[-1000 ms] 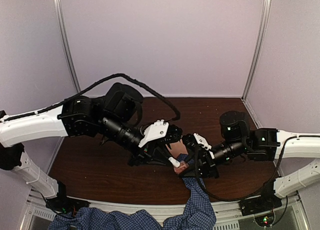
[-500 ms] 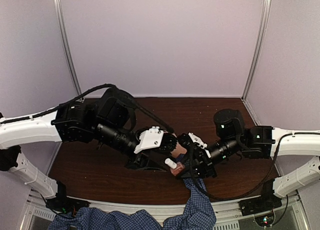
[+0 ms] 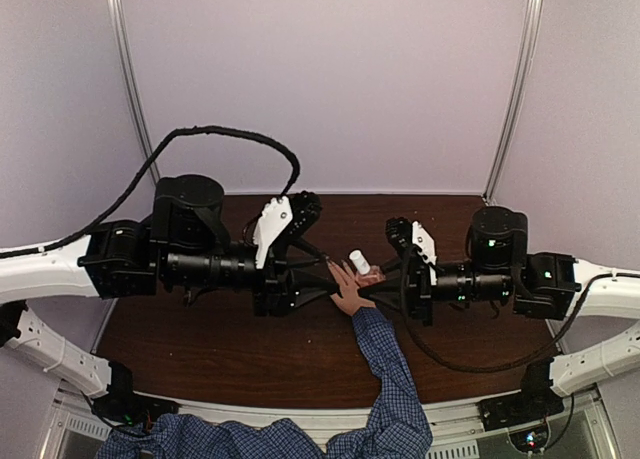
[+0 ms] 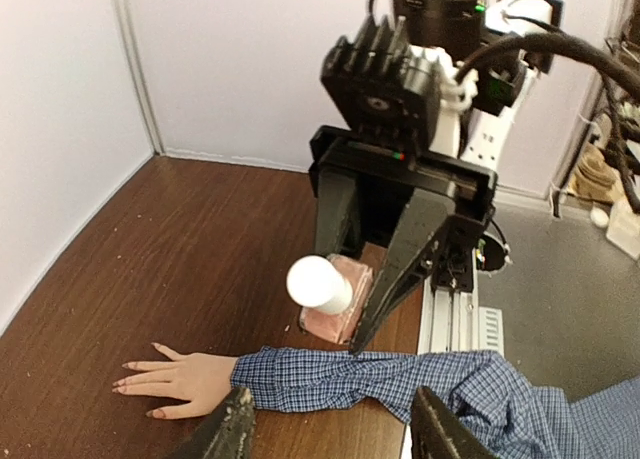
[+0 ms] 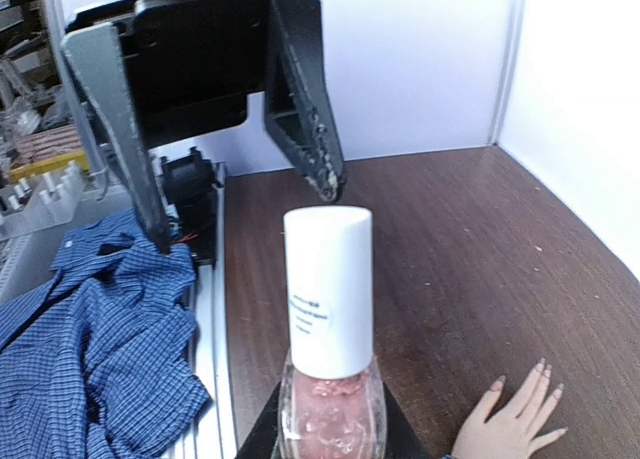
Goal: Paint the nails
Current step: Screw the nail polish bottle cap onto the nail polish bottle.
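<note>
Several tiny pinkish nails [image 4: 119, 386], glassy bottle [image 5: 325, 419]

The tabletop [image 3: 200, 349] is dark brown wood grain with a low satin sheen and a few pale specks, and the walls [image 3: 320, 79] around it are smooth, matt, pale panels joined by bright metal strips [image 3: 516, 89]. The nail-polish bottle [image 5: 328, 419] is glossy clear glass over pink polish, and its white cap [image 5: 328, 279] is smooth matt plastic bearing a small paper label [image 5: 308, 314]. The sleeve [image 4: 340, 379] is soft woven cloth in blue check. The jaws of the left gripper [image 5: 246, 219] are matt black plastic, scuffed and pale-flecked toward their tips, and the arm shells [image 3: 40, 269] are glossy white plastic.
</note>
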Robot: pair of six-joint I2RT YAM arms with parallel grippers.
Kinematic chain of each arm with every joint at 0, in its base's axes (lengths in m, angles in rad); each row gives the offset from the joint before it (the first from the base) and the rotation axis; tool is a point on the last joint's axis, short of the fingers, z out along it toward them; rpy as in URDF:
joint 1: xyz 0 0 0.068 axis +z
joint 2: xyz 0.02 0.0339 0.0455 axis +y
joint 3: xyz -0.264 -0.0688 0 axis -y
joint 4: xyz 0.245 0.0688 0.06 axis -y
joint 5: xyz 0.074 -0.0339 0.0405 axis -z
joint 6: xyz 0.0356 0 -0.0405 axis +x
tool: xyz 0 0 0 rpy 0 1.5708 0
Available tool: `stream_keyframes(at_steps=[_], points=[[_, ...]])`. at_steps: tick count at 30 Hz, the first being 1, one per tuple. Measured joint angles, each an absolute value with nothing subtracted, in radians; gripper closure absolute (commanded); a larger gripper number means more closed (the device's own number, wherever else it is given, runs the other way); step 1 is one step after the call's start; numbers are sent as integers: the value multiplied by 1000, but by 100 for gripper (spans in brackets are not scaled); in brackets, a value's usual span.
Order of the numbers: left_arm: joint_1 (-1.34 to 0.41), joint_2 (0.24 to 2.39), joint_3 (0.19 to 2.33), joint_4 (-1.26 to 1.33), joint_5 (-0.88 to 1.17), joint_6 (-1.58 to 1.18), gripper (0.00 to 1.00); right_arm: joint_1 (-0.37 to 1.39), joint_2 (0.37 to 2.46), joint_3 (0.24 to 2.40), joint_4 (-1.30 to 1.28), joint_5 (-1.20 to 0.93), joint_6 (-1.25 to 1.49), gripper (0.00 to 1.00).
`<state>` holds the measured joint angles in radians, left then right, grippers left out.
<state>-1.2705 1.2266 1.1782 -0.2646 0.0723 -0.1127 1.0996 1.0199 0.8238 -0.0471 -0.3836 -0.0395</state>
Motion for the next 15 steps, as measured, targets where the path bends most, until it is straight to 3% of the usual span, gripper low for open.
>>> stream_keyframes(at_steps=[8,15], points=[[-1270,1328,1176,-117,-38,-337,51,1100,1032,824,-41,-193,-18,100],[-1270,1370,1176,-37,-114,-433,57,1100,1035,824,-41,-152,-14,100]])
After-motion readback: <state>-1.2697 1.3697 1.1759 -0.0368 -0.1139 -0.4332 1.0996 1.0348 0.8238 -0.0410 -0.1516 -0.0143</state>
